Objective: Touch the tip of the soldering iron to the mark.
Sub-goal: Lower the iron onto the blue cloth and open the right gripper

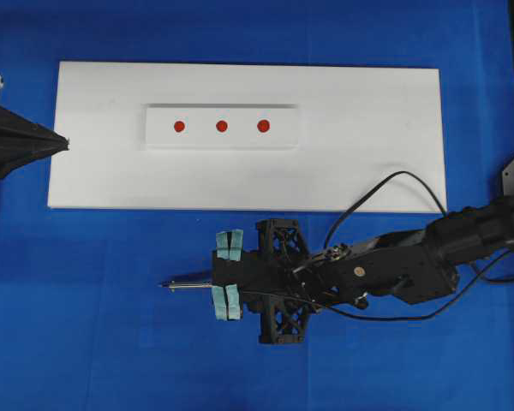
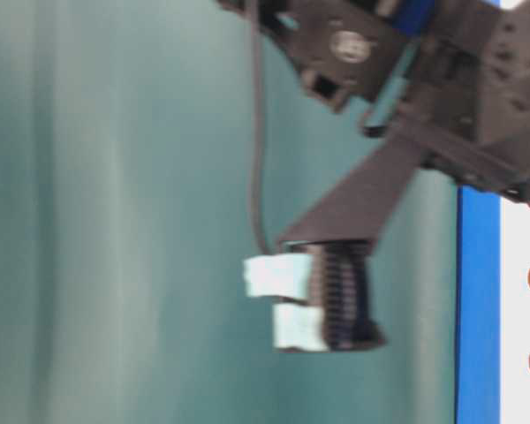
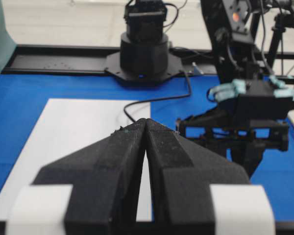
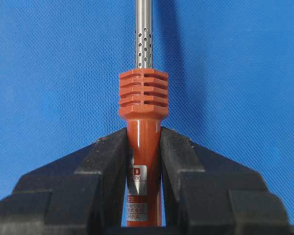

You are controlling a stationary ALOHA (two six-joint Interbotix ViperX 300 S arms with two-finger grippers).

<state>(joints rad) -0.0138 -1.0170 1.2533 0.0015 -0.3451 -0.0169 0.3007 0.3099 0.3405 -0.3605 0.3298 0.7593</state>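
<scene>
- Your right gripper (image 4: 143,161) pinches the soldering iron (image 4: 143,122) by its red-orange handle; shaft sticks out ahead.
- Handle label partly hidden; "CHINA" reads at the bottom.
- The mark (image 1: 222,126) sits well apart, off to the tip's side.
- Left gripper (image 3: 146,128) pressed together, empty.

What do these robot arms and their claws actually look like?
Both arms are matte black. The right gripper has a lattice-like frame, pale teal tape pads on its fingers, and thin black cables looping along the arm. The left gripper has wedge-shaped black fingers with white tape bands.
</scene>
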